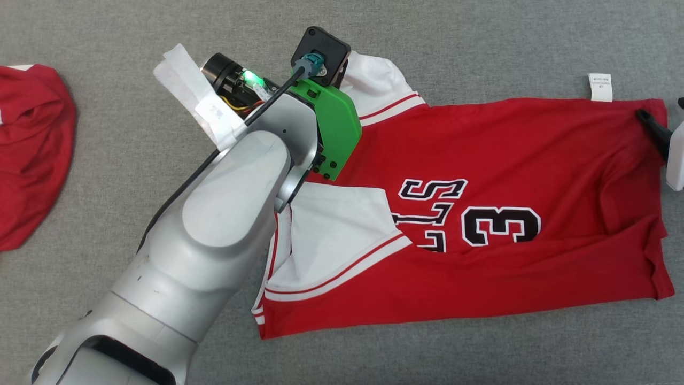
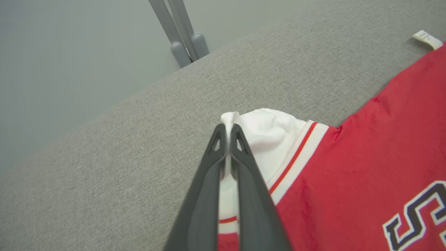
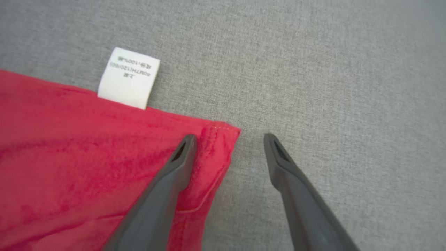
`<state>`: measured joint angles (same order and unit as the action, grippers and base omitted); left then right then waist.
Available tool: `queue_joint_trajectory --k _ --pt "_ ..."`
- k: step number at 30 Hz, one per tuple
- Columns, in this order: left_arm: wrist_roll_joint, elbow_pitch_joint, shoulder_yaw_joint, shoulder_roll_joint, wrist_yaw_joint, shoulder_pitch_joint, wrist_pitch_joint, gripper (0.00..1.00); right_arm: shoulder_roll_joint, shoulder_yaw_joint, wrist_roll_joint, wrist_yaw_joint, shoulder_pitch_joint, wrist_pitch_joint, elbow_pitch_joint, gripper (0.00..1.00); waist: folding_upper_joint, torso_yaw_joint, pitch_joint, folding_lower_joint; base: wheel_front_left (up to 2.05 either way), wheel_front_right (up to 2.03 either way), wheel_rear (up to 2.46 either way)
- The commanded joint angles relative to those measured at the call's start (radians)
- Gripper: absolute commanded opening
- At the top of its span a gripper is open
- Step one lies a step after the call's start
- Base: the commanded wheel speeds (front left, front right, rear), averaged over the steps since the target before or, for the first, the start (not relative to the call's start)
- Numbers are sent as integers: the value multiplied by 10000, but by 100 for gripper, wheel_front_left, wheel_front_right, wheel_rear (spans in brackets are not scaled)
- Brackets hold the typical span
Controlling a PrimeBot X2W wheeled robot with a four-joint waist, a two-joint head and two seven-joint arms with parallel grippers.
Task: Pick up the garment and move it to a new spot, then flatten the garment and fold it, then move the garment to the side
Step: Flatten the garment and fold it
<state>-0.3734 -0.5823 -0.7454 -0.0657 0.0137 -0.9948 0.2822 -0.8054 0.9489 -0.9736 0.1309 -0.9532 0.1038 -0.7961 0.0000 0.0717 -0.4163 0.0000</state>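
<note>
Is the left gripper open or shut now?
Shut: the left gripper pinches the white sleeve of the red jersey between closed fingers.

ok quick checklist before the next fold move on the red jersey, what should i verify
1. Sleeve grip: left gripper shut on the white fabric sleeve: ok.
2. Hem grip: right gripper open, hem corner of the red number-3 jersey between its jaws: not ok.
3. Jersey flat: creases near the hem: not ok.
4. Label: white printed care label clear of the fingers: ok.
5. Neighbour: crumpled red garment apart from the jersey: ok.
</note>
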Motion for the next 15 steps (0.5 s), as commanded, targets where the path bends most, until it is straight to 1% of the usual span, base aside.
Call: queue_joint_trajectory --k 1,9,14,15 --pt "-96 19 -4 -77 55 97 33 0 -55 91 -110 -3 -114 -70 -52 100 0 -26 -13 0 0 0 0" --pt "-151 -36 -25 -79 154 -41 15 0 14 422 -1004 -3 -108 -233 -123 100 0 -29 -174 0 0 0 0" --pt "-144 -104 -53 -94 232 -166 24 0 80 642 -1361 -3 -149 -481 -283 100 0 13 -315 0 0 0 0" --pt "-124 -135 -65 -118 242 -188 18 0 104 709 -1478 -3 -124 -454 -304 94 0 20 -321 0 0 0 0"
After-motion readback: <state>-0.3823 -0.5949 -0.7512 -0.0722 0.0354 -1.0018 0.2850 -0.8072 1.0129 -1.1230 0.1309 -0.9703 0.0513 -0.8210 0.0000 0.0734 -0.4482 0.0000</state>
